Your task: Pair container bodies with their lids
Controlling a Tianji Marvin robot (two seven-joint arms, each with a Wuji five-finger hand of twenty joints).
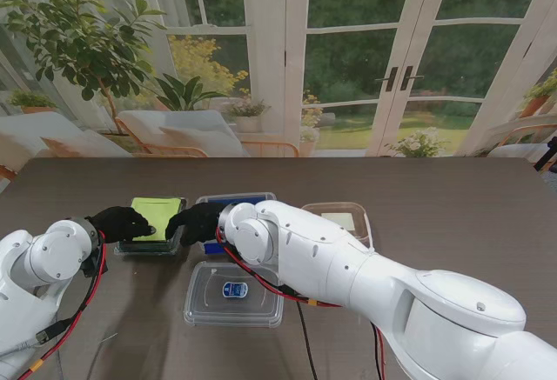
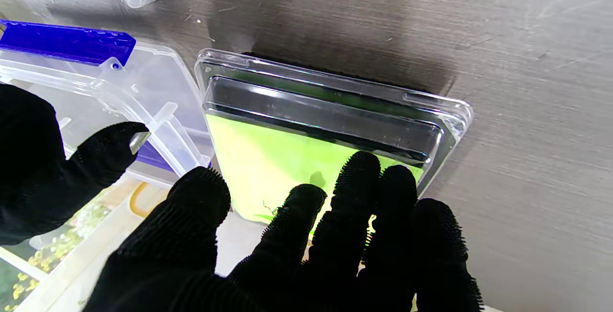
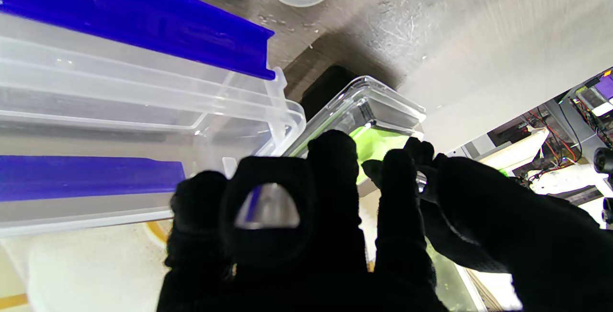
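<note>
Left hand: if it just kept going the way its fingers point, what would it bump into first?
Probably the green box: the left hand already reaches over it, though contact is unclear.

A dark wood-grain table [image 1: 470,206] stands before tall white-framed glass doors [image 1: 392,58]. Daylight shows leafy potted plants [image 1: 83,36], pale loungers [image 1: 174,132], and perhaps a garden beyond.
</note>
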